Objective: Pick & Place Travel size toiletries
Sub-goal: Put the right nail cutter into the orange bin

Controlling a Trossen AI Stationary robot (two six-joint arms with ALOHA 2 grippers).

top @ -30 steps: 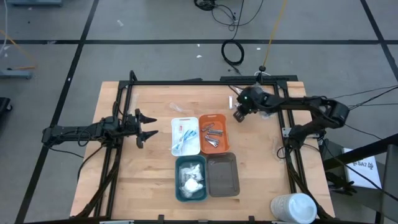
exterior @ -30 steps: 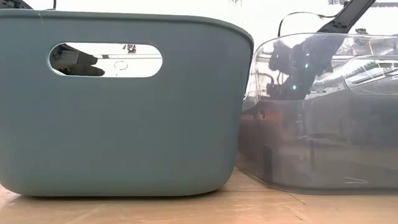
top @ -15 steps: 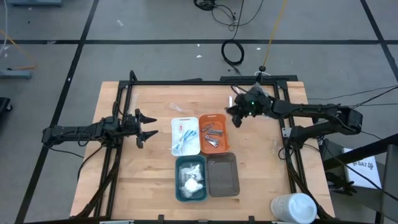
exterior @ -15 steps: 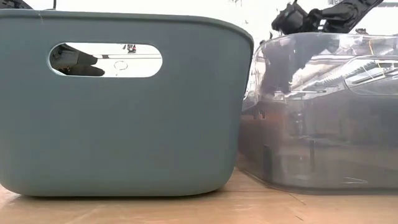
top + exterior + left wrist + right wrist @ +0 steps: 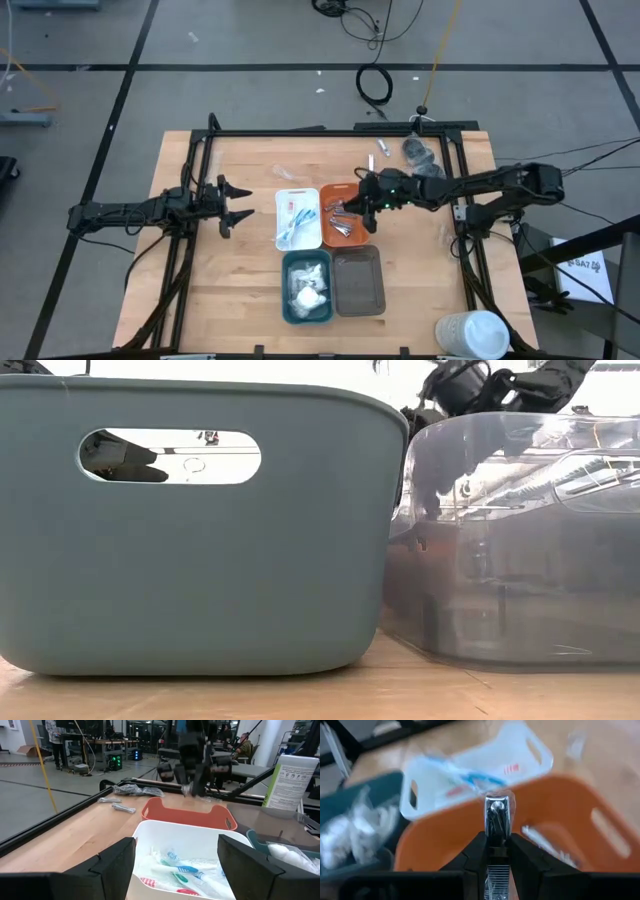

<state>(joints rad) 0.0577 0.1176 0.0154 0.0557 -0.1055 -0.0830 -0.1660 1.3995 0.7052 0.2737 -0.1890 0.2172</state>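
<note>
Seen from above, with twelve o'clock at the table's far edge, the nearest things are the big white cup (image 5: pixel 472 333) at the five o'clock corner and, ahead of it, the teal tray (image 5: pixel 306 285) holding white sachets (image 5: pixel 308 288) with the grey tray (image 5: pixel 358 281) just beside it at its three o'clock. Farther in, at the table's middle, the white tray (image 5: pixel 297 217) holds pink and blue wrapped sticks (image 5: pixel 293 217), and touching its three o'clock side is the orange tray (image 5: pixel 343 214) with a heap of silver metallic pieces (image 5: pixel 343 219) inside. The right gripper (image 5: pixel 366 208) hangs over the three o'clock rim of the orange tray, its fingers (image 5: pixel 476 855) pressed onto a wrapped silver clipper (image 5: pixel 497 817) that sticks straight out past the fingertips, above the orange tray's floor and apart from the heap below. The left gripper (image 5: pixel 236 202) waits at nine o'clock of the white tray, well apart from it, with its jaws spread wide and holding nothing. Beyond the trays, near the one o'clock corner, a small silver piece (image 5: pixel 382 147) lies on the bare wood, with dark grey roundish pieces (image 5: pixel 420 153) in clear wrap just at its three o'clock, and one clear-wrapped item (image 5: pixel 288 174) lies at twelve o'clock of the white tray.
</note>
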